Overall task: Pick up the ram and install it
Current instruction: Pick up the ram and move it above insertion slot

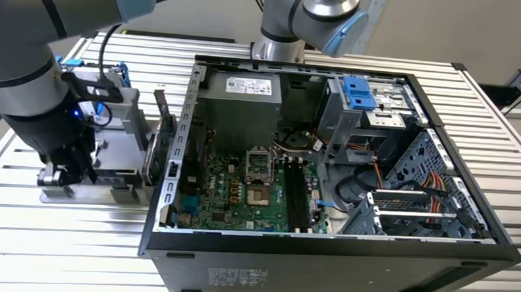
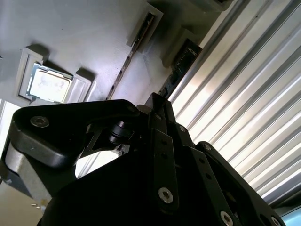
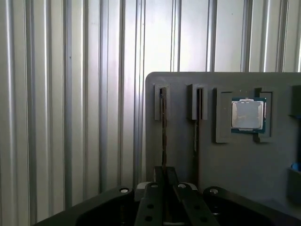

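Exterior view: the gripper (image 1: 66,174) is down over the grey tray (image 1: 109,193) at the exterior view's left. The open case (image 1: 326,254) stands just beside the tray.
Ram (image 3: 163,127): it stands on edge in the groove nearest the tray's rim. A second stick (image 3: 198,122) and then the CPU (image 3: 248,114) sit further across the tray.
Long axis: it runs along the groove, straight away from the gripper and in line with the fingers in the first wrist view, slanting up to the right in the second.
Gripper state: it looks clenched on the ram's middle, the thin edge pinched between the fingertips. The ram seems not yet lifted out of its groove.
Slots (image 1: 298,194): black and seemingly empty, they lie inside the case, well to the exterior view's right of the ram.
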Action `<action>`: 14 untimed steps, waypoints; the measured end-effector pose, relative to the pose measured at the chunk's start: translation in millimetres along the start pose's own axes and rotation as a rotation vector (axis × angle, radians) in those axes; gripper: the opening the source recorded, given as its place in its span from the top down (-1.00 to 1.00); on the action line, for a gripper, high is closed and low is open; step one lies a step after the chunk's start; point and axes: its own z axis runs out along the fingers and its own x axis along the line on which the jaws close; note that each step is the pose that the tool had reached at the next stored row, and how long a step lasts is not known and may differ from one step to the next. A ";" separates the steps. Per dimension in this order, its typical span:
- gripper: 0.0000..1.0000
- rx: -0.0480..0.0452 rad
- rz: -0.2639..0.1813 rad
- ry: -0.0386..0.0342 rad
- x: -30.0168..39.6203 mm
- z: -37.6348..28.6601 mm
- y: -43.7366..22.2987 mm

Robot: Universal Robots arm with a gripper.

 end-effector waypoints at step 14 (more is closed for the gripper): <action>1.00 0.0001 0.001 -0.0001 -0.2 -11.3 0.0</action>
